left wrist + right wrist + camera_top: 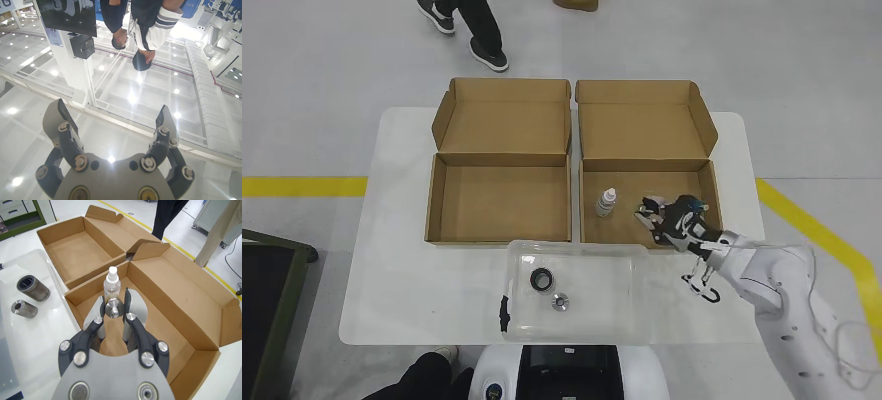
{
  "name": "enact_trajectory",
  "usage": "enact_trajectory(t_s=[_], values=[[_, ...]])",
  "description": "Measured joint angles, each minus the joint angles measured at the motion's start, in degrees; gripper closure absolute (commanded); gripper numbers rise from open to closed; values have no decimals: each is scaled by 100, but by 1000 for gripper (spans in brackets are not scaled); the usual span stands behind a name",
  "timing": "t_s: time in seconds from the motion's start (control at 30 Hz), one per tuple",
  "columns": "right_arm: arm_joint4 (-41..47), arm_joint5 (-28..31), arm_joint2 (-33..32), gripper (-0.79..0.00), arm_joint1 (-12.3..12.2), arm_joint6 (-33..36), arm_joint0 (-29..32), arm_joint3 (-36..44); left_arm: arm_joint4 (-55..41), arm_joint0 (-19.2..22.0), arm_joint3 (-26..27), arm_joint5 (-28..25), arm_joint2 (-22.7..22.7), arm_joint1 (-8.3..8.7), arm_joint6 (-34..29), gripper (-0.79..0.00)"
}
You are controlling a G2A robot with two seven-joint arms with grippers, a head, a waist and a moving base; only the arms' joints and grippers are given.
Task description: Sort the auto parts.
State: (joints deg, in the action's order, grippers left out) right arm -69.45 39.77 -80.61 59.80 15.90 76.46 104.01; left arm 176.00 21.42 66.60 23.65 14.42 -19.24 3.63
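My right gripper [114, 303] is shut on a shiny metal fitting [114, 309], held above the right cardboard box [181, 291]. From above, the same gripper [650, 214] hangs over that box's [697, 165] right half. A small clear spray bottle [112, 283] with a white cap stands upright in the box, just beyond the fitting; the top view has the bottle [606, 201] near the box's left wall. Two dark metal cylinders [32, 287] [23, 309] lie in the clear plastic bin [637, 305]. My left gripper [111, 115] is open with nothing between its fingers, pointing up at the ceiling.
The left cardboard box [499, 202] stands open beside the right one, lids folded back. The white table [392, 260] has free room at its left and right margins. A yellow floor line [302, 186] runs past the table.
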Motion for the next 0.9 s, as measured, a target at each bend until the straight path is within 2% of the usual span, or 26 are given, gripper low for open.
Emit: enact_trajectory(t_s=[0.47, 0.9], values=[[-305, 75, 539, 0, 21, 946, -674, -373, 0, 0, 0, 0, 0, 0, 0, -785], [-255, 89, 1072, 0, 93, 1582, -1403, -1091, 0, 0, 0, 0, 0, 0, 0, -785]])
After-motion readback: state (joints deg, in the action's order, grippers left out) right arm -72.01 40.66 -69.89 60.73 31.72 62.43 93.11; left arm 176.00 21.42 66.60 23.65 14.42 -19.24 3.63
